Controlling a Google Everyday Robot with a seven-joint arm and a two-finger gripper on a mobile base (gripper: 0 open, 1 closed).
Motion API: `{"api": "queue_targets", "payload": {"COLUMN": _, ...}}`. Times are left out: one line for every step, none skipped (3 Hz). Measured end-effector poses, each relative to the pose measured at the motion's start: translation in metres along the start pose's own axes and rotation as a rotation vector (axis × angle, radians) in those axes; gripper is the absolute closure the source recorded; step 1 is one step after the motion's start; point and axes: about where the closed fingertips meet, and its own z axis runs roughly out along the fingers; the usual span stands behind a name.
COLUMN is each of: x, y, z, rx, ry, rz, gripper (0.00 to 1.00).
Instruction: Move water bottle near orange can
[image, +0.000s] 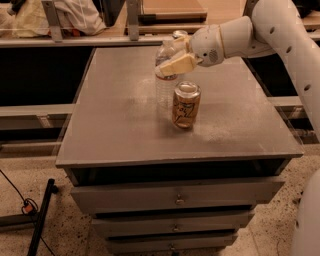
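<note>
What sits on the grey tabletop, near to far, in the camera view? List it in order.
Orange-tan drink can with swirl artwork → clear plastic water bottle, the cream two-finger gripper open around its neck → silver-topped can at the far edge.

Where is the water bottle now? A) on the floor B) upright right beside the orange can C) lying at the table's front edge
B: the water bottle is upright, close behind and to the camera's left of the orange can, with the gripper at its upper part.
</note>
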Motion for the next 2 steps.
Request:
{"api": "queue_targets", "payload": {"x": 0.0056, "y": 0.0009, "z": 0.0027, "rx": -0.010, "ry": 0.032, "rz": 0.002, "gripper": 0.00}}
{"api": "queue_targets", "payload": {"x": 0.0062, "y": -0.0009, "z": 0.0024, "rx": -0.004, "ry": 0.052, "rz": 0.003, "gripper": 0.00}}
